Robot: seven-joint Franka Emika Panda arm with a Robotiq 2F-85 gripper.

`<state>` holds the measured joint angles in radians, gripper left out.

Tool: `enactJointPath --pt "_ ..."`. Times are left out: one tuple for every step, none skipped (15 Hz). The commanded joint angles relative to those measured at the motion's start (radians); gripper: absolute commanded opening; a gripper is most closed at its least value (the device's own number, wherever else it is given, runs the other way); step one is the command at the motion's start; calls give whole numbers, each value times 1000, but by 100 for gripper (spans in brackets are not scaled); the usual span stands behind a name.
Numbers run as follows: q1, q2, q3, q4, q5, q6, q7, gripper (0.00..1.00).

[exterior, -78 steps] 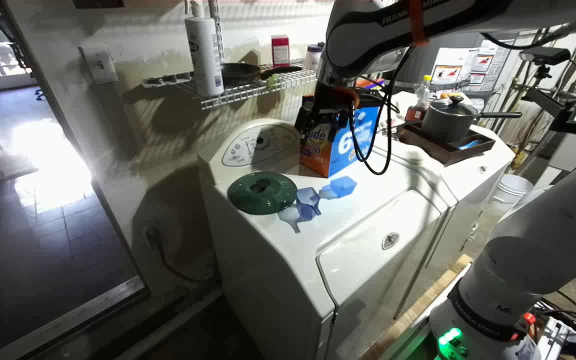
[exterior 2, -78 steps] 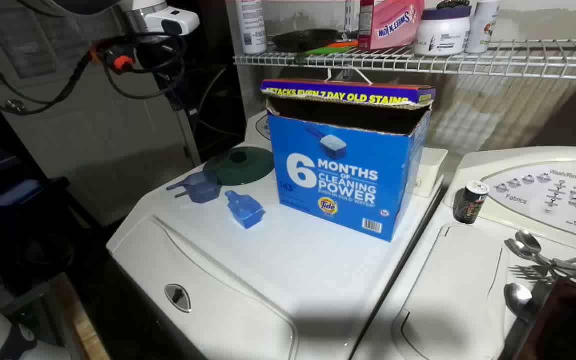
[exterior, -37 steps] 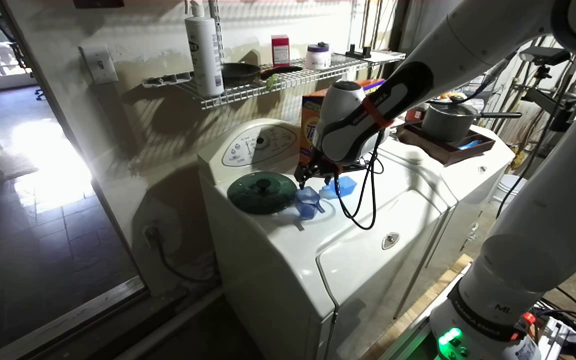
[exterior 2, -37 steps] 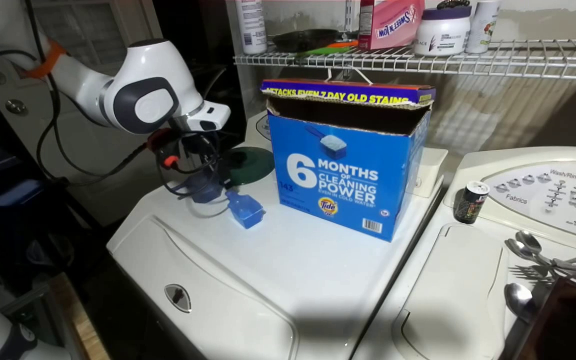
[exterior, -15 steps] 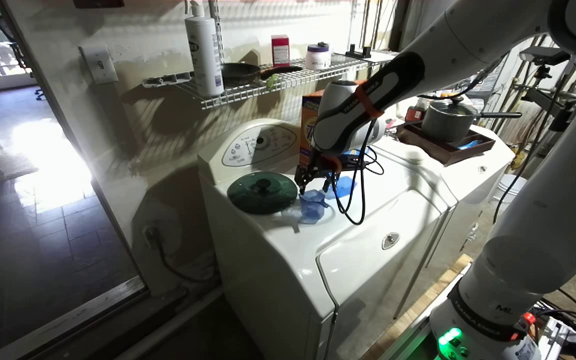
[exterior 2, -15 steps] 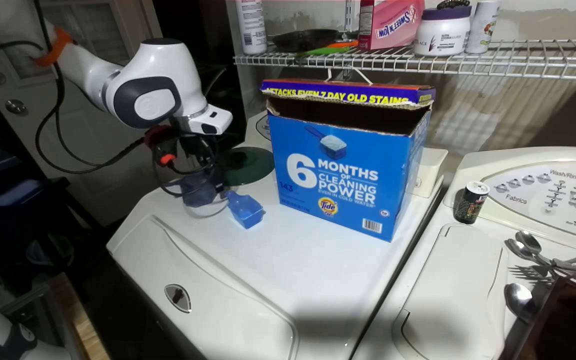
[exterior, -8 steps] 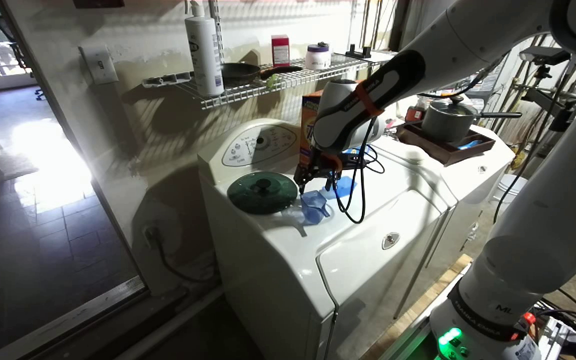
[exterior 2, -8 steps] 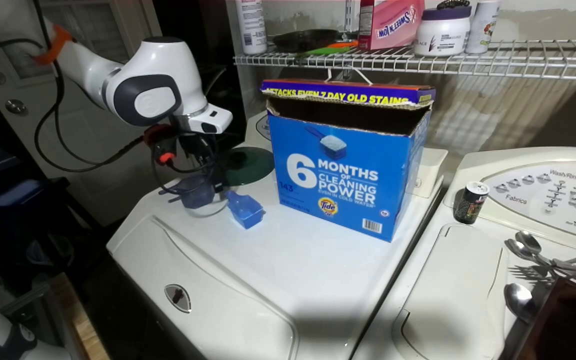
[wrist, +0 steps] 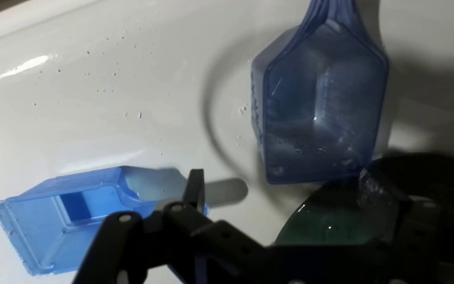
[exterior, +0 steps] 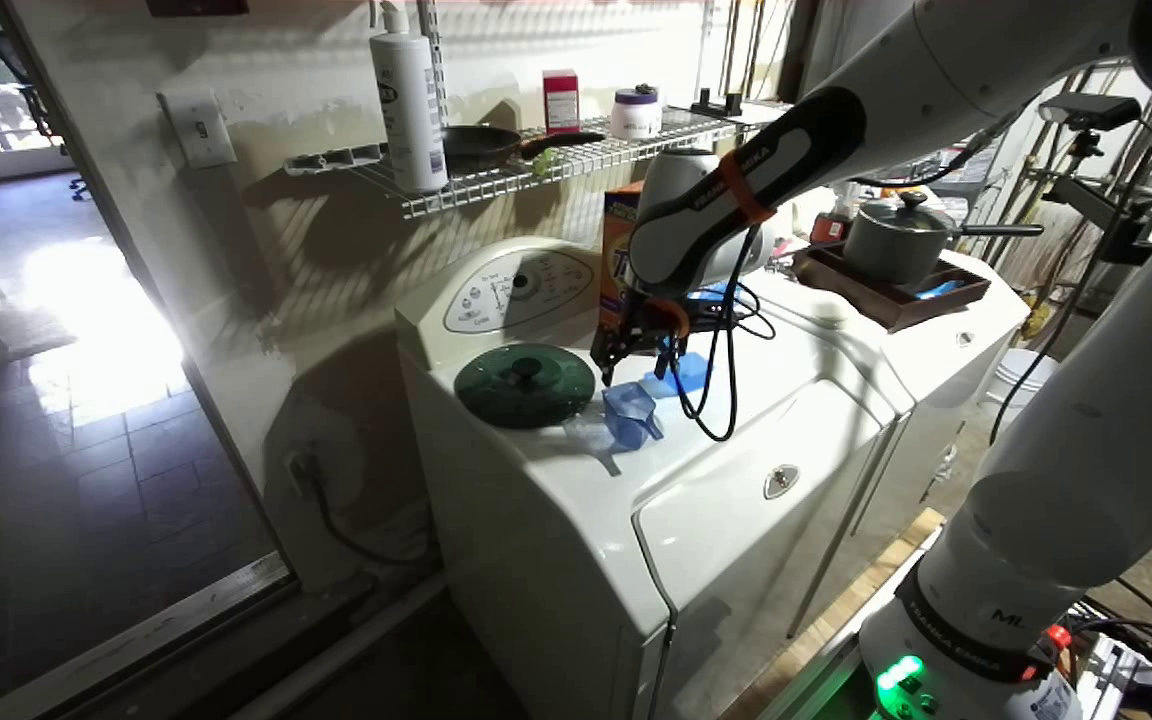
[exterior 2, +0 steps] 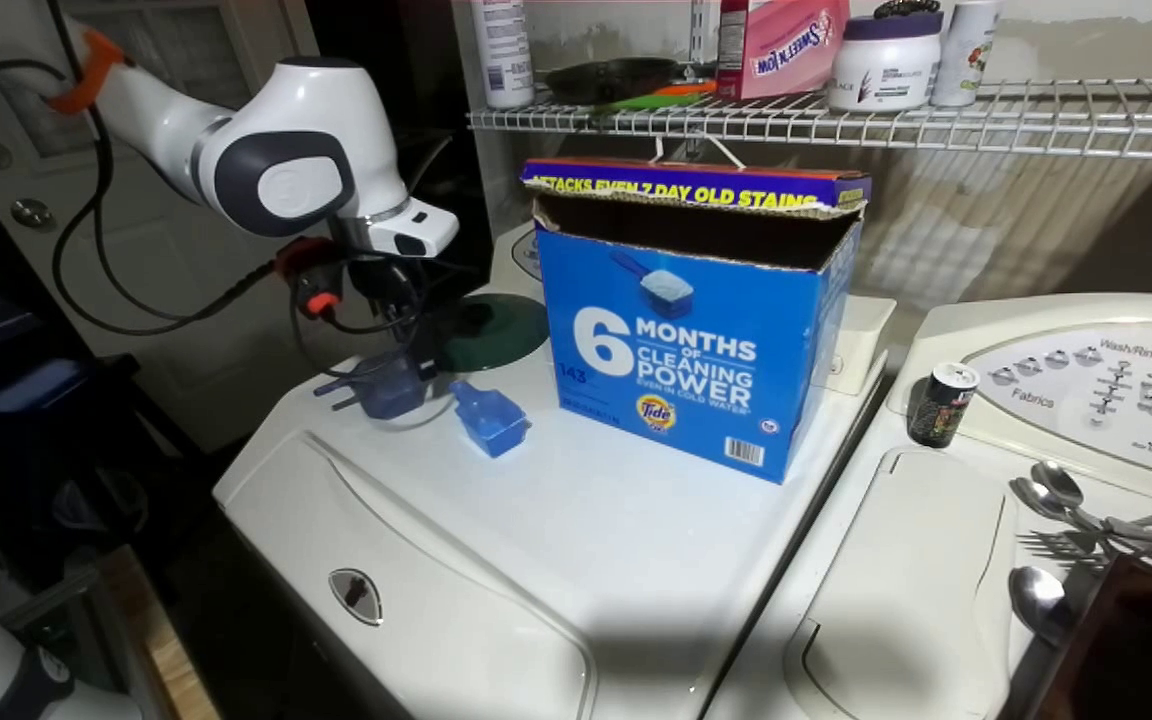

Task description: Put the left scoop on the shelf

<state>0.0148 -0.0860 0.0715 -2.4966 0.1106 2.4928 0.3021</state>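
In an exterior view, glare whitens the floor (exterior: 101, 310); barred shadows streak the wall (exterior: 331, 225) below the shelf (exterior: 576, 160). The wrist view is dimmer, soft shadows curving across the washer (wrist: 172, 98).

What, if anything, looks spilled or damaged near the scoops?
Specks dot the white machine top in the wrist view, possibly something spilled. In an exterior view, the Tide box looks torn, its cardboard ragged along the opening.

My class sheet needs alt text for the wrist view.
An open black gripper hangs over a white surface, with a translucent blue scoop, its hollow facing the camera, at upper right. A brighter blue scoop lies at lower left, partly behind the gripper; part of a dark green lid shows at lower right.
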Motion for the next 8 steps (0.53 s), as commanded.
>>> enactJointPath --pt "7 -41 -7 -3 -2 -57 -10 100" --pt "8 -38 -7 1 0 -77 -14 100" --pt "9 -35 -6 5 3 -94 -19 100" --pt "11 -28 -6 10 6 -114 -27 100" --pt "10 -25 -6 12 0 -131 -24 100" --pt "7 -24 -6 13 -13 -144 -16 100" --pt "5 -23 -5 14 -22 -157 -7 100" --pt "1 -21 -4 16 -41 -166 11 100"
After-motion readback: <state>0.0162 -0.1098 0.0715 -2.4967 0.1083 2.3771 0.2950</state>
